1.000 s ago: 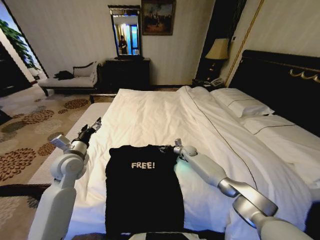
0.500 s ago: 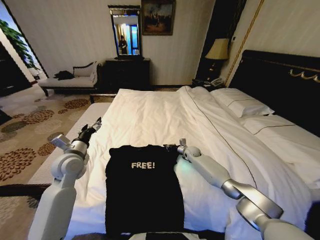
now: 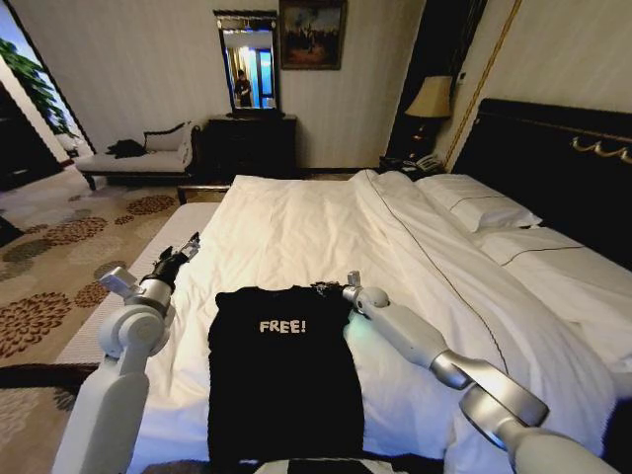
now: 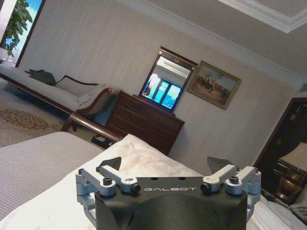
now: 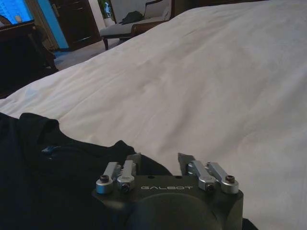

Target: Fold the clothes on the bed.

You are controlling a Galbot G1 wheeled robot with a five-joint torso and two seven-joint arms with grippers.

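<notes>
1. From the head view, the black T-shirt (image 3: 284,380) is seen lying flat on the white duvet of the bed (image 3: 415,247), near its foot end, with the white "FREE!" lettering facing up. The shirt is small against the bed.

2. The right gripper (image 3: 324,289) is observed at the shirt's right shoulder, by the collar edge. In the head view its finger spacing cannot be judged.

3. The right wrist view supplies what the head view lacks: the right gripper (image 5: 159,161) is seen with its two dark fingers set a narrow gap apart, nothing held between them, just over the shirt's (image 5: 43,177) shoulder edge where black cloth meets white duvet (image 5: 201,86).

4. The left gripper (image 3: 192,242) is held raised over the bed's left edge, well apart from the shirt.

5. The left wrist view shows the left gripper (image 4: 165,164) spread wide, empty, its fingertips pointed out over the bed (image 4: 43,201) towards a dark wooden dresser (image 4: 144,122) and mirror (image 4: 165,86).

6. Materials: the shirt is soft, matte cloth with slight rumpling at the collar. The duvet is smooth white fabric with shallow creases. The headboard (image 3: 553,168) is tall, dark and glossy. Gripper bodies are matte black with bare metal linkages.
</notes>
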